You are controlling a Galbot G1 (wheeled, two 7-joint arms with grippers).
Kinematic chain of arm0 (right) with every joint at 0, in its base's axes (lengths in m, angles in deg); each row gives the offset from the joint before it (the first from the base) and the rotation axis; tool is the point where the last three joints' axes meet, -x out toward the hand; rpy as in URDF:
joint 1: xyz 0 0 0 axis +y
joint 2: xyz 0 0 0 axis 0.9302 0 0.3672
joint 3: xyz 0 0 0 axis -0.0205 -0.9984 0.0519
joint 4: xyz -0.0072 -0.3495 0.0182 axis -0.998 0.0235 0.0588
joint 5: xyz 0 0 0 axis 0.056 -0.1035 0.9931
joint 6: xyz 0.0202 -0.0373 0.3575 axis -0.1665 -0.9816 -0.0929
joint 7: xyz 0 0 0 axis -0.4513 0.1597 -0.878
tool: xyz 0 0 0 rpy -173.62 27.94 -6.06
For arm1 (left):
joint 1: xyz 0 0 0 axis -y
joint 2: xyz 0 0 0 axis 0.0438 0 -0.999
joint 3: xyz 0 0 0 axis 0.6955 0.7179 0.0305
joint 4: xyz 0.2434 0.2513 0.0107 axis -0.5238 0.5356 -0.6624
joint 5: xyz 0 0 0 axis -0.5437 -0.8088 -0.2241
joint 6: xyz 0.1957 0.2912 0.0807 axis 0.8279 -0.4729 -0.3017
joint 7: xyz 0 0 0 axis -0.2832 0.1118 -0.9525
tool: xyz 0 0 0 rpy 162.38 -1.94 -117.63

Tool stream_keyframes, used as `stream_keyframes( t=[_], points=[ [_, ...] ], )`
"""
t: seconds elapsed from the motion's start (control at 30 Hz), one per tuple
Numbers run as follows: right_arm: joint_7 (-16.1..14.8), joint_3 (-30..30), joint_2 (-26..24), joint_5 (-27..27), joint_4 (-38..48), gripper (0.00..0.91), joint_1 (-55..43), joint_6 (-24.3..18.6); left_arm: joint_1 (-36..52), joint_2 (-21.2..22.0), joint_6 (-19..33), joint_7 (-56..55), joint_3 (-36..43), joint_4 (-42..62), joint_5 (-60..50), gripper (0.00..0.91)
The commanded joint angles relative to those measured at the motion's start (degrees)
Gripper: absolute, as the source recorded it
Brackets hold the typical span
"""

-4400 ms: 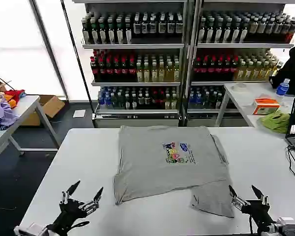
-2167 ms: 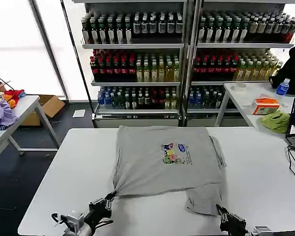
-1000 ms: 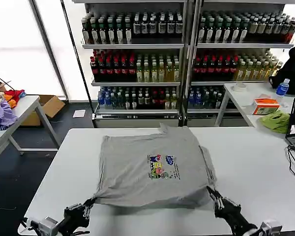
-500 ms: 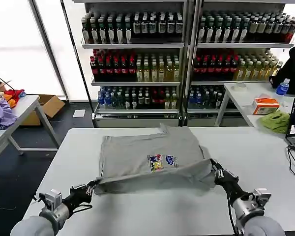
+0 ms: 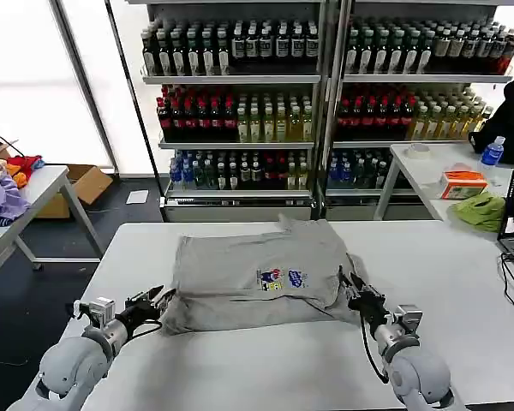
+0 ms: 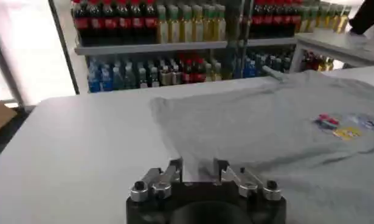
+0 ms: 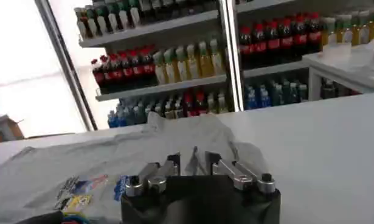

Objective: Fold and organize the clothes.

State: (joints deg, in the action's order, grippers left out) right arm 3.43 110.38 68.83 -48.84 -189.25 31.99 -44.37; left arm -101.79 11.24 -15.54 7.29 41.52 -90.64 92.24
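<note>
Grey T-shirt (image 5: 257,274) with a small multicoloured chest print (image 5: 280,280) lies on the white tabletop (image 5: 463,282) between our two grippers, its long axis running from one gripper to the other, its collar end pointing right, toward the right gripper. Its near edge is doubled back over the body, so the print sits just past the fold.

Our left gripper (image 5: 157,300) reaches in low from the shirt's left side, forearm almost level with the tabletop, fingers open at the left corner of the folded edge. Our right gripper (image 5: 357,294) mirrors it on the right side, arm angled inward, open at the right corner. In the left wrist view the fingers (image 6: 169,175) sit against grey cloth; in the right wrist view the fingers (image 7: 164,168) do the same.

Compared with half a second ago, the left gripper has moved farther from us and the folded hem now lies flatter over the shirt.
</note>
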Motion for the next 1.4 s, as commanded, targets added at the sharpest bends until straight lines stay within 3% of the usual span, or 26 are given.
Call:
stream_keyframes(
  t=[0.03, 0.27, 0.4, 0.43, 0.47, 0.5, 0.53, 0.6, 1.4],
  points=[
    [0.9, 3.0, -0.5, -0.6, -6.7, 0.907, 4.9, 2.6, -9.8, 1.1, 0.5, -2.1, -3.3, -7.4, -5.0, 0.907],
    [6.9, 3.7, 0.4, -7.6, -10.1, 0.907, 12.7, 8.0, -17.3, 4.3, 0.2, -2.6, -1.6, -11.3, -8.0, 0.907],
    [7.2, 2.8, 0.8, -9.4, -9.3, 0.907, 14.0, 8.9, -17.6, 5.2, 0.2, -2.7, -0.9, -10.4, -8.4, 0.907],
    [7.2, 2.6, 0.9, -9.3, -9.0, 0.816, 14.0, 8.9, -17.5, 5.3, 0.2, -2.7, -0.7, -10.2, -8.4, 0.907],
    [7.3, 2.5, 1.0, -9.1, -8.6, 0.252, 13.7, 8.8, -17.4, 5.5, 0.2, -2.6, -0.6, -10.0, -8.4, 0.907],
    [7.4, 2.3, 1.2, -8.7, -8.2, 0.0, 13.2, 8.8, -17.2, 5.6, 0.2, -2.5, -0.4, -9.7, -8.0, 0.433],
    [7.5, 1.9, 1.3, -8.6, -7.5, 0.0, 12.7, 8.7, -16.7, 5.8, 0.2, -2.5, -0.1, -9.2, -7.6, 0.111],
    [8.0, 1.1, 1.6, -8.5, -6.3, 0.0, 11.4, 8.3, -15.5, 6.3, 0.1, -2.6, 0.2, -8.0, -7.6, 0.01],
    [6.5, 1.6, 0.3, -2.6, -3.5, 0.0, 9.9, 6.6, -15.8, 7.6, 2.1, -2.9, -0.9, -7.2, -4.3, 0.01]
  ],
)
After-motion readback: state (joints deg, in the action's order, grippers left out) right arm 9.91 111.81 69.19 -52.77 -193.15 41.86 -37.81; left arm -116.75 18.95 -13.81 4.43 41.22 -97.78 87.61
